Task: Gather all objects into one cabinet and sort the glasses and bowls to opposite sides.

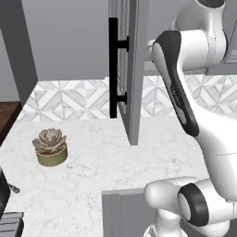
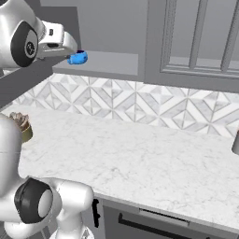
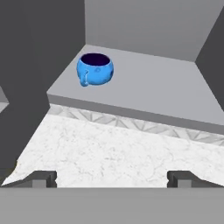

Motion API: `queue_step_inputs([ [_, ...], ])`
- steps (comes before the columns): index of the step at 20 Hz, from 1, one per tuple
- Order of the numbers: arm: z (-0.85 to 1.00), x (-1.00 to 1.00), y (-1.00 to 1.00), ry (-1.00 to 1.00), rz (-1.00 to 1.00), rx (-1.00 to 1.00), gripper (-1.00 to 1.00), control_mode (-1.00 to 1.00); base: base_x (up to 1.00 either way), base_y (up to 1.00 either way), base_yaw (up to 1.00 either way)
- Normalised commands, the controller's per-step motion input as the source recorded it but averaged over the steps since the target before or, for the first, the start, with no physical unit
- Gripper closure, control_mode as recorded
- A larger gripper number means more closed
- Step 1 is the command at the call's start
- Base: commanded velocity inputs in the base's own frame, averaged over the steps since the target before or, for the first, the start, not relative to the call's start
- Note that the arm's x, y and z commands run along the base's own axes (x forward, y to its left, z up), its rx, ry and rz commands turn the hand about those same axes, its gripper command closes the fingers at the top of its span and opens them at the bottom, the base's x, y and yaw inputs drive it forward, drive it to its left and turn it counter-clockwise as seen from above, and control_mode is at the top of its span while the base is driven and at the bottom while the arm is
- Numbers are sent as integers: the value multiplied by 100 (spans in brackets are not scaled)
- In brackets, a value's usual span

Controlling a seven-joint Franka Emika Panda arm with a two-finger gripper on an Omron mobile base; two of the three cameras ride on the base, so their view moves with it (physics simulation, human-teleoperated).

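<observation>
A small bright-blue mug (image 3: 95,68) stands upright near the left back of a grey shelf (image 3: 157,89) inside the grey door cabinet. In the right base view the same blue mug (image 2: 78,58) peeks out past my hand at the shelf's left end. My gripper (image 3: 112,177) hovers in front of and above that shelf, a short way from the mug. It is open, its dark fingertips (image 3: 41,177) far apart with nothing between them. A dark-brown wooden surface (image 1: 7,118) shows at the far left edge. The glasses are out of view.
The grey cabinet door (image 1: 132,74) with its black bar handle (image 1: 113,69) stands open over the marble counter (image 2: 140,158). A potted succulent (image 1: 50,147) sits on the counter's left. A glazed upper door (image 2: 200,37) hangs to the right.
</observation>
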Motion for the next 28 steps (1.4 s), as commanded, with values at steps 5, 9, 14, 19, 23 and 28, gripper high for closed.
queue_step_inputs([
  [5,-1,32,0,-2,0,-3,-100,-100,0,0,0],
  [9,-19,52,0,0,1,0,-100,-100,0,0,0],
  [14,-30,54,8,0,4,0,-100,-100,0,0,0],
  [19,-4,18,19,0,0,0,-100,-100,0,0,0],
  [23,10,11,18,-1,0,0,-100,-100,0,0,0],
  [28,0,47,0,0,0,0,-100,-100,0,0,0],
])
